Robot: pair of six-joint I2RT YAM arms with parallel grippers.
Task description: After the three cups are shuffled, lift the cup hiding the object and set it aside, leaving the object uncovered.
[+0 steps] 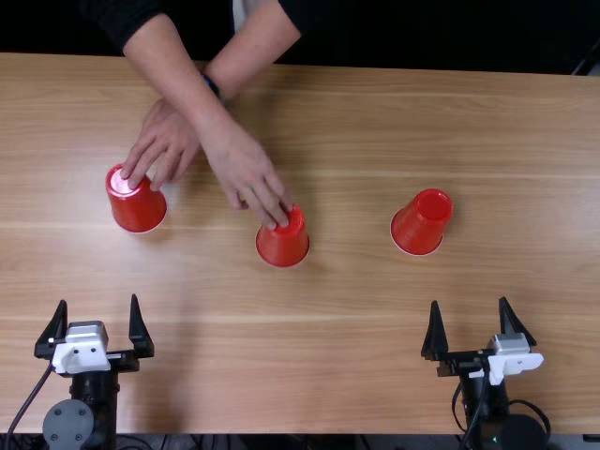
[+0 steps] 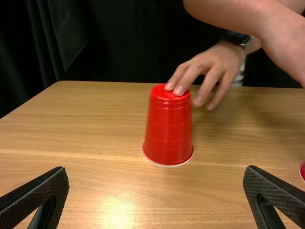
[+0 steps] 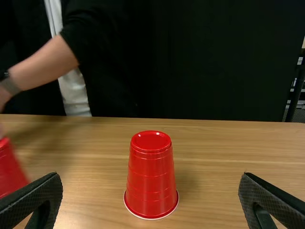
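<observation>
Left cup [image 1: 137, 200], middle cup [image 1: 283, 239], right cup [image 1: 422, 222]: upside down, axes upright.

3 red cups [image 1: 138, 200] [image 1: 282, 239] [image 1: 424, 220]; light brown wood-grain table [image 1: 375, 122]; black end effectors [image 1: 98, 303] [image 1: 470, 302], seemingly cross-hatched.

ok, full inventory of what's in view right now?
table: 1, light brown wood, under everything
cups: 3, red, upside down in a row: left cup, middle cup, right cup standing untouched
wristband: 1, dark, on the arm reaching to the left cup
person's hands: 2, arms crossed, from the far edge; one hand on the left cup's top, other hand with fingertips on the middle cup's top
left gripper: 1, black, open, near edge, facing the left cup
right gripper: 1, black, open, near edge, facing the right cup
</observation>
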